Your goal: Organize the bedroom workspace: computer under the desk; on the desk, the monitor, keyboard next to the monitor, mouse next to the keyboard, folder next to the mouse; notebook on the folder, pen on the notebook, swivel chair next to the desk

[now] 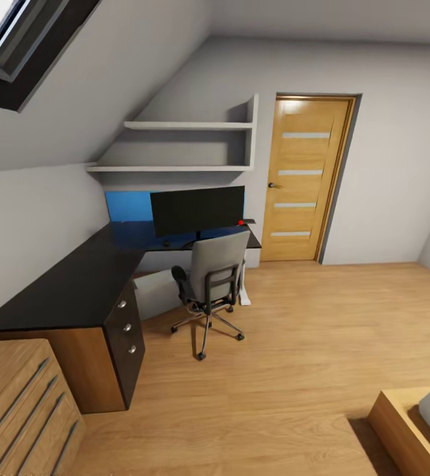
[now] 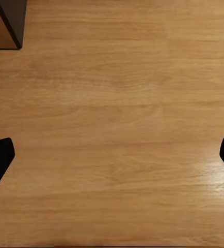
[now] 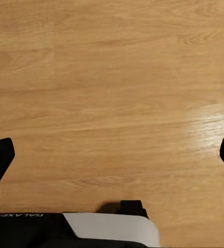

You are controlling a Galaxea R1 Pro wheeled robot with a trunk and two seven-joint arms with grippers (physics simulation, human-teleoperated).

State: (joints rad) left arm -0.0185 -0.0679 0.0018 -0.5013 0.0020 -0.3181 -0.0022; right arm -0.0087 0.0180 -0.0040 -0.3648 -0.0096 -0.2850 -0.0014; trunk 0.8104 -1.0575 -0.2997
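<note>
The swivel chair [image 1: 210, 281] stood tucked against the dark L-shaped desk [image 1: 76, 284], its back to the camera, with the monitor [image 1: 198, 210] upright on the desk's far wing beside a small red object [image 1: 241, 223]; whether the folder lay on the seat could not be told; the chair lay ahead and slightly left across bare wooden floor [image 1: 294, 344], probably nearer the left arm; the left gripper [image 2: 112, 155] and right gripper [image 3: 112, 155] both pointed down at the floor, fingers spread wide, holding nothing; a door [image 1: 304, 178] stood shut beyond.
</note>
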